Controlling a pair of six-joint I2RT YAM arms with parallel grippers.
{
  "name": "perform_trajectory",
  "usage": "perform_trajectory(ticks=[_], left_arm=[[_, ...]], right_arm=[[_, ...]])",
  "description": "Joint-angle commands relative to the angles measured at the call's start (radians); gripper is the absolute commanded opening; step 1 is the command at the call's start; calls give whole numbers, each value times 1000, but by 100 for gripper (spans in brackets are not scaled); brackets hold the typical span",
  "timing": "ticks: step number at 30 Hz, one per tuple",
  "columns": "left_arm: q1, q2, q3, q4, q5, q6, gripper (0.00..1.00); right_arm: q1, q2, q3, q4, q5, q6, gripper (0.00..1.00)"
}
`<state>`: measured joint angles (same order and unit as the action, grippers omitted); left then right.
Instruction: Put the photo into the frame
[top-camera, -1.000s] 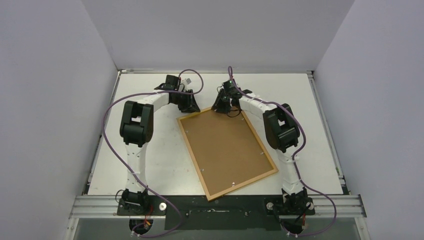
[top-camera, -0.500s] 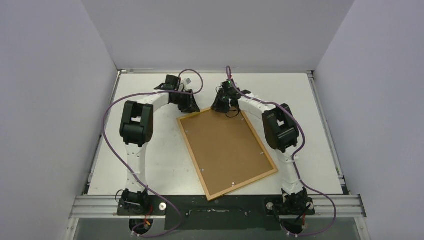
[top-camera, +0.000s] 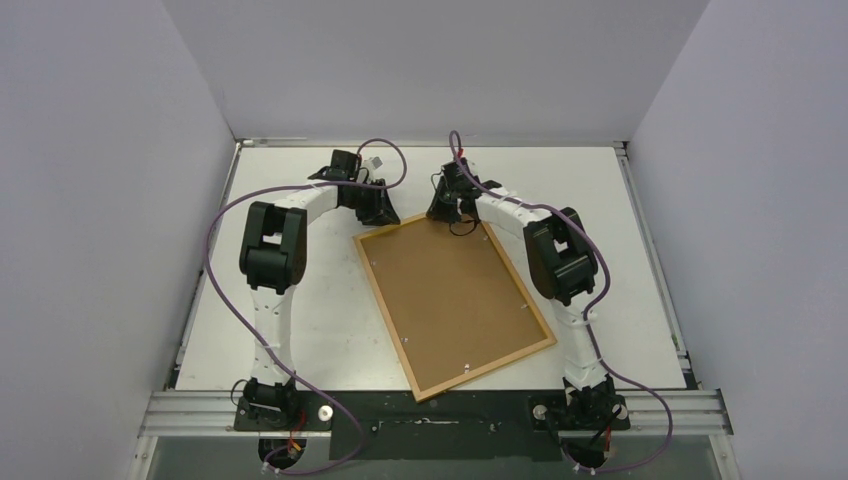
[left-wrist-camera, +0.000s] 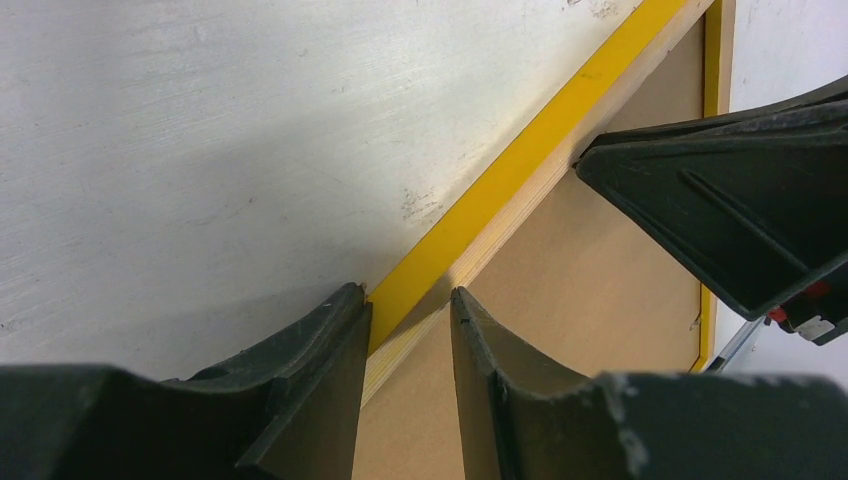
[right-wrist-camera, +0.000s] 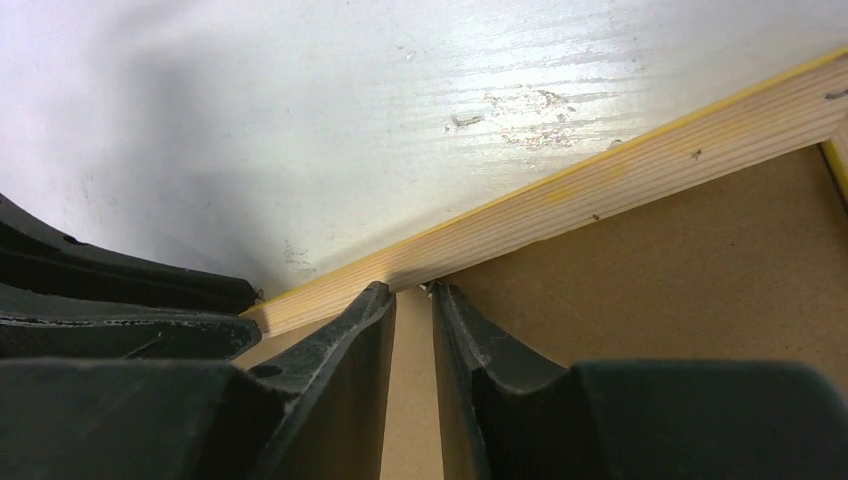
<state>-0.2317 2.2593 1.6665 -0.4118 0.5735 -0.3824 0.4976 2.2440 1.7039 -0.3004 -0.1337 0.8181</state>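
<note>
We find open table (top-camera: 320, 320) between the left arm (top-camera: 270, 250) and the frame (left-wrist-camera: 520, 160), and more of it beyond the right arm (top-camera: 560, 255), toward the walls (top-camera: 120, 200) that shut in three sides. At the frame's far edge room is tight: the left gripper (left-wrist-camera: 405, 298) straddles that edge at one corner, and the right gripper (right-wrist-camera: 410, 290) sits near it, leaving only a slim gap between them.

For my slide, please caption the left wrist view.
Left hand grips the frame's yellow rail; brown backing board lies inside.
</note>
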Motion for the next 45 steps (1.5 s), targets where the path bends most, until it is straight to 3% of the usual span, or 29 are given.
perform_trajectory(ticks=[1, 12, 20, 27, 34, 45], left_arm=[[1, 6, 22, -40, 43, 4, 33], [5, 13, 55, -59, 39, 6, 33], [8, 22, 75, -69, 39, 7, 33], [19, 31, 97, -82, 42, 3, 34], [25, 31, 93, -87, 43, 2, 34], [27, 34, 82, -87, 41, 0, 34]], right_arm=[[5, -1, 5, 31, 54, -32, 23], [5, -128, -61, 164, 17, -73, 29], [8, -176, -10, -6, 105, -338, 41], [37, -103, 101, -207, 122, -565, 45], [72, -55, 159, -254, 130, -598, 47], [117, 19, 228, -292, 322, -585, 48]])
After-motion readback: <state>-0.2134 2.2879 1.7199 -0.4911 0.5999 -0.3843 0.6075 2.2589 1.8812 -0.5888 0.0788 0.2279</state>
